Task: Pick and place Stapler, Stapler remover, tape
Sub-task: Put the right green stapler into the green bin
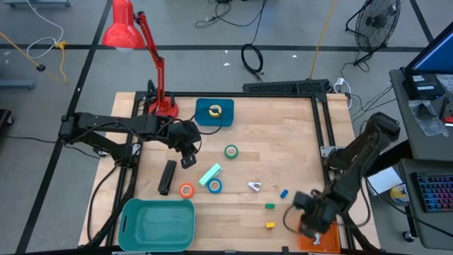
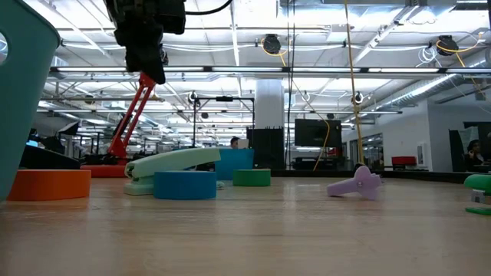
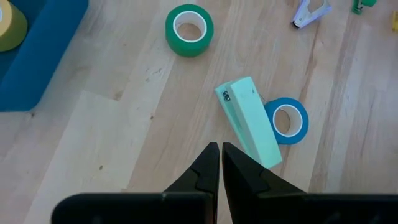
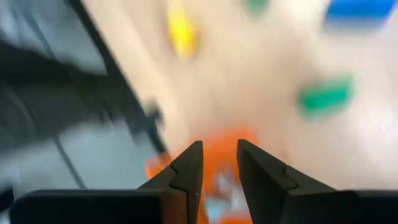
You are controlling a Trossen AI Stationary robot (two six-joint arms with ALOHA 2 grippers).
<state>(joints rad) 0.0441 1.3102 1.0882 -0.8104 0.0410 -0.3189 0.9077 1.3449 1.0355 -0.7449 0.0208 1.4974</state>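
Pale wood, that is the counter (image 1: 283, 142), and on it sits the big teal bin (image 1: 157, 224) at the near left corner, likely the drop spot, though that is a guess. Behind it a blue tray (image 1: 214, 113) carries the yellow tape (image 1: 215, 110).

Now the arms. The left tool (image 1: 188, 157) hangs above the counter with its fingers pressed together and nothing between them; the left wrist view looks straight down past them. The right tool (image 1: 310, 225) sits at the near right corner over an orange patch (image 4: 217, 174), fingers slightly apart, gripping nothing I can make out.

Something long and black lies just beside the left tool on the bin side. The mint-green stapler (image 3: 249, 121) rests touching the blue tape (image 3: 286, 120); the orange tape (image 1: 186, 190) is near, the green tape (image 3: 189, 30) stands apart. The small pale staple remover (image 1: 255, 186) lies toward the right, among tiny coloured cubes.

To do the step well, judging from here: the left tool should open before descending, turn its fingers across the stapler's narrow width, grip near the middle so it does not tip, and lift clear before swinging to the bin.
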